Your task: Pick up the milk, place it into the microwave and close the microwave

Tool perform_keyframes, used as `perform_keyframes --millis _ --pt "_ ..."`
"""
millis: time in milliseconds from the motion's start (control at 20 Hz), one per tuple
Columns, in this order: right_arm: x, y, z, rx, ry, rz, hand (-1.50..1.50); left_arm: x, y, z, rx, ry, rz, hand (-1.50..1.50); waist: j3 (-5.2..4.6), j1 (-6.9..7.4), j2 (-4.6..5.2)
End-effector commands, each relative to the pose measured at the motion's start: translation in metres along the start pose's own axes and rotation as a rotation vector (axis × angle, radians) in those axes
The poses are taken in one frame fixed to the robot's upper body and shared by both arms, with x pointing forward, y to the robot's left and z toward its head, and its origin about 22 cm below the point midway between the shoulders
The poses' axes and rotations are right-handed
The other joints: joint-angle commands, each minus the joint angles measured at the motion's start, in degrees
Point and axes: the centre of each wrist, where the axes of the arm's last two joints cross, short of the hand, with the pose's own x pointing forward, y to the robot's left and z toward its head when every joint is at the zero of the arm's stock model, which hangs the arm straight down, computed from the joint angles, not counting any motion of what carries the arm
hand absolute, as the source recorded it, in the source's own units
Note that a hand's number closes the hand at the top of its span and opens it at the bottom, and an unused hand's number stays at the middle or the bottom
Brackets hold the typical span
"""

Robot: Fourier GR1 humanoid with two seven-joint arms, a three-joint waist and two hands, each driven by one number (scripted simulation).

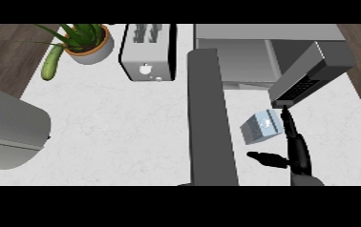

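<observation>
The milk (259, 127), a small grey-white carton, lies on the white counter (120, 126) just in front of the microwave (239, 54). The microwave's door (210, 121) stands wide open, reaching toward me as a long grey panel left of the carton. Its dark keypad panel (307, 80) shows at the right. My right hand (294, 147) is open, its straight fingers running along the carton's right side and its thumb spread out below the carton. Whether the fingers touch the carton I cannot tell. My left hand shows nowhere.
A silver toaster (148, 52) stands at the back, left of the microwave. A potted plant (88, 42) and a green cucumber (51, 61) sit at the back left. A large grey rounded shape (20, 130) fills the left edge.
</observation>
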Motion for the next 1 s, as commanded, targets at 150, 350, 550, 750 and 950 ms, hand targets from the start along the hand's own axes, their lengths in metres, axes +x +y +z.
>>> perform_keyframes --millis 150,350,550,750,950 --pt "-0.009 -0.003 -0.024 -0.005 0.003 -0.109 -1.50 0.018 -0.003 0.001 -0.042 -0.048 0.017 -1.50 -0.02 0.04 -0.01" --pt "-0.024 0.010 -0.010 0.015 0.003 -0.184 1.50 0.013 -0.009 -0.005 -0.058 -0.056 0.029 -1.50 0.06 0.37 0.21" --pt "-0.022 0.003 -0.020 0.075 -0.039 -0.133 1.50 0.013 -0.012 0.009 -0.058 -0.050 0.035 -1.50 -0.02 0.22 0.01" --pt "-0.019 0.014 -0.026 0.063 -0.104 -0.127 1.50 0.017 -0.007 0.012 -0.060 -0.061 0.034 -1.50 0.00 0.43 0.05" --pt "-0.019 0.040 -0.021 0.077 -0.144 -0.181 1.50 0.014 -0.012 0.005 -0.067 -0.058 0.035 -1.50 0.09 0.75 0.33"
